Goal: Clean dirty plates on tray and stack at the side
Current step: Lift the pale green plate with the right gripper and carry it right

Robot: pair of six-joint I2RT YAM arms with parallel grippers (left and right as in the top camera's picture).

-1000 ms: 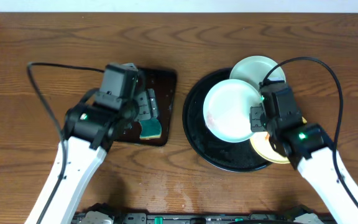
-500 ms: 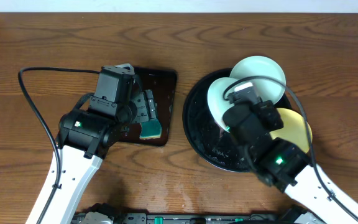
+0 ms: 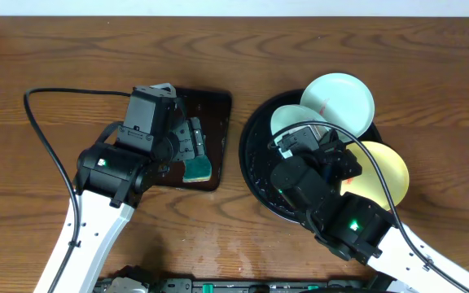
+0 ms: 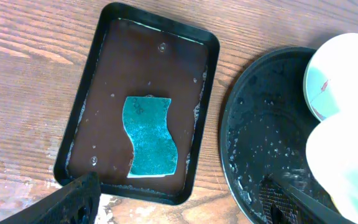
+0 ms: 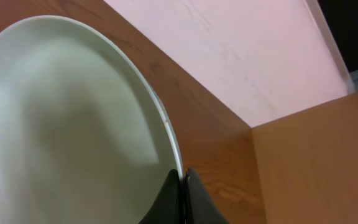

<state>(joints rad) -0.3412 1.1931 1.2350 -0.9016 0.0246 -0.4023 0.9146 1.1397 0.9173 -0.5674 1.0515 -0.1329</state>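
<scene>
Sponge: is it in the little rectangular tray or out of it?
In. The teal sponge lies flat inside the dark rectangular tray.

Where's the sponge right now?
Overhead, the teal sponge lies flat in the rectangular dark tray on the left side, just left of the round black tray.

No text, label, brand, number or sign can be read in any of the views.
</scene>
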